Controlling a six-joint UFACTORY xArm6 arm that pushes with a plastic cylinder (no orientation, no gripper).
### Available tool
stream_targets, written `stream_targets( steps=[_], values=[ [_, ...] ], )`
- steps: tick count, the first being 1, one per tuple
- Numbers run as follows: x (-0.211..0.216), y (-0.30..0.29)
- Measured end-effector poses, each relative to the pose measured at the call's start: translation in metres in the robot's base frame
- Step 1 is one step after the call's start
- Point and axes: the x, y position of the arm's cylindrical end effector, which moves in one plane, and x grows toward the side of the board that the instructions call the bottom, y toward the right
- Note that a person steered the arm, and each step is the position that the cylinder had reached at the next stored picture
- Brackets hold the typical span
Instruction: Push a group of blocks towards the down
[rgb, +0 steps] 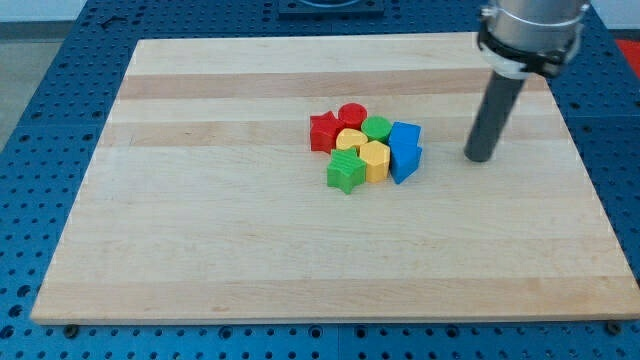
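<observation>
The blocks are bunched near the middle of the surface (200, 250): red star (323, 131), red round block (352, 115), green block (377, 127), two yellow blocks (372, 158), green star (345, 172), blue blocks (404, 150). My tip (479, 158) is seen well apart, at the view's right. No fingers are fitted. The approach is judged unfinished; next, the tip must be brought above the cluster.
</observation>
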Motion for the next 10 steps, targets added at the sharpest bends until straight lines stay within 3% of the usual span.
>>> stream_targets(
  steps=[5,8,10],
  values=[
    [-0.074,-0.088],
    [-0.070,-0.135],
    [-0.045,-0.141]
  ],
)
